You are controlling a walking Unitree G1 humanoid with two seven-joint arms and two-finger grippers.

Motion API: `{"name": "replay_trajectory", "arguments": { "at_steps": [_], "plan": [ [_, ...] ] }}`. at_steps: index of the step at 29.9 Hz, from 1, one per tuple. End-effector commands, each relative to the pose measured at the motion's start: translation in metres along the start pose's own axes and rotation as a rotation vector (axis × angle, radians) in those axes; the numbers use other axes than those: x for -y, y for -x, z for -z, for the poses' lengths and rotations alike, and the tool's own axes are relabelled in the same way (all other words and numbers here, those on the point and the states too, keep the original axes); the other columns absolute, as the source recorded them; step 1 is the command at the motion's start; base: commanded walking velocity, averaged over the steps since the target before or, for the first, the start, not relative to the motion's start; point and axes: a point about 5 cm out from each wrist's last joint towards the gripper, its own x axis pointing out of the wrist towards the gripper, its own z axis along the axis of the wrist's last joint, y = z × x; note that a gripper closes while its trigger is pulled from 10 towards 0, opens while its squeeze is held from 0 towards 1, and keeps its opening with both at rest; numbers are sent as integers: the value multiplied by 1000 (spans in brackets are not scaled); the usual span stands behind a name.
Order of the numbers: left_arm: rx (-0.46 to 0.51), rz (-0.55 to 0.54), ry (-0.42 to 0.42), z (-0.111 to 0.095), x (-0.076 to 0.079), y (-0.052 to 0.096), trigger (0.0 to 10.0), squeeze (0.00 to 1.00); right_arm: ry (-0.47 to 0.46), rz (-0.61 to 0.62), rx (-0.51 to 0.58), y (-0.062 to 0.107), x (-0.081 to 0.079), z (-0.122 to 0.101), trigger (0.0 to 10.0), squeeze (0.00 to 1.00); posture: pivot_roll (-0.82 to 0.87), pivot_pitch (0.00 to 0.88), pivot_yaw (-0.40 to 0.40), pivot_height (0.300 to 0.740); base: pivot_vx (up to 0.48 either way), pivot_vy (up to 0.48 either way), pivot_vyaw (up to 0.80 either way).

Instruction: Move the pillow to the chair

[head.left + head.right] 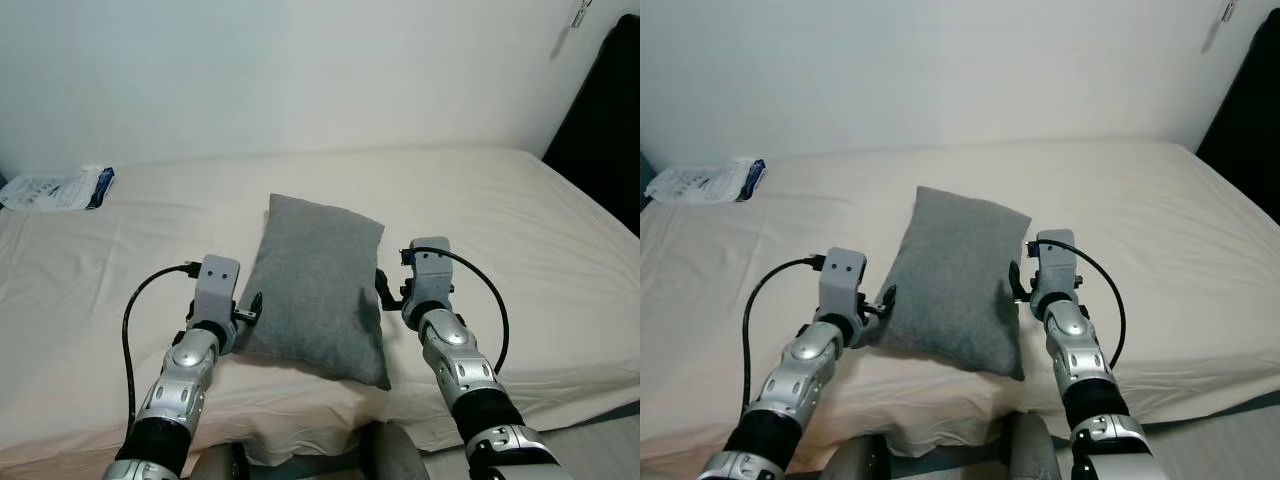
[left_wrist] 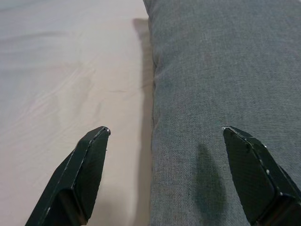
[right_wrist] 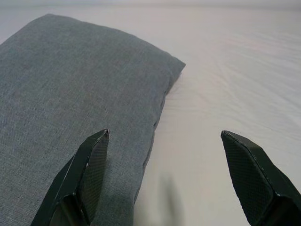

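Pillow (image 2: 225,94) ran past wrist views' edges; white packet (image 1: 55,188) print too small to read; bed (image 1: 560,260) cropped at edges.
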Motion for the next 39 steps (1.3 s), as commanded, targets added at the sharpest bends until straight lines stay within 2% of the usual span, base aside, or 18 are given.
{"name": "replay_trajectory", "arguments": {
  "at_steps": [1,6,8,9,12,14,15,16,18,23,24,26,28,29,32,35,38,39],
  "plan": [
    [-2,-1,-4,-1,-4,1,10000,0,-2,-18,10,1,-2,0,10000,0,-38,0,-27,586,0,0,0],
    [-25,36,15,1,-3,1,10000,0,5,-6,-6,0,-3,2,10000,0,-40,0,-27,581,0,0,0],
    [-43,47,95,4,-5,1,10000,0,5,-10,-7,0,-4,2,10000,0,-40,0,-28,581,0,0,0],
    [-43,47,95,4,-5,1,10000,0,5,-10,-7,0,-4,2,10000,0,-40,0,-28,581,0,0,0],
    [-84,120,325,11,-11,2,10000,0,5,-20,-8,0,-5,2,10000,0,-40,0,-29,581,0,0,0],
    [-84,120,325,11,-11,2,10000,0,5,-20,-8,0,-5,2,10000,0,-40,0,-29,581,0,0,0],
    [-97,136,370,14,-12,2,10000,0,5,-21,-9,0,-5,2,10000,0,-40,0,-29,581,0,0,0],
    [-107,135,442,17,-17,2,10000,1000,3,-23,-8,1,-6,3,10000,0,-41,0,-28,581,0,0,0],
    [-110,108,617,20,-26,2,10000,1000,1,-25,-5,1,-6,2,10000,0,-42,0,-27,581,0,0,0],
    [-104,57,695,23,-32,3,10000,1000,-2,-23,-3,1,-6,2,10000,0,-41,0,-27,581,0,0,0],
    [-106,13,735,27,-35,4,10000,1000,-4,-22,-1,1,-6,2,10000,0,-39,0,-30,581,0,0,0],
    [-106,13,735,27,-35,4,10000,1000,-4,-22,-1,1,-6,2,10000,0,-39,0,-30,581,0,0,0],
    [-113,-20,804,34,-35,3,10000,1000,-7,-22,0,0,-7,1,10000,0,-40,0,-33,581,0,0,0],
    [-113,-20,804,34,-35,3,10000,1000,-7,-22,0,0,-7,1,10000,0,-40,0,-33,581,0,0,0],
    [-132,-11,853,42,-22,-2,10000,1000,-11,-29,0,-1,-8,0,10000,0,-39,0,-41,581,0,0,0],
    [-125,1,886,42,-15,-4,10000,1000,-10,-33,1,-2,-10,-1,10000,0,-42,0,-43,581,0,0,0],
    [-104,50,981,34,3,-13,10000,1000,-9,-39,5,-4,-11,-4,10000,0,-48,0,-38,581,0,0,0],
    [-104,50,981,34,3,-13,10000,1000,-9,-39,5,-4,-11,-4,10000,0,-48,0,-38,581,0,0,0]
  ]
}}
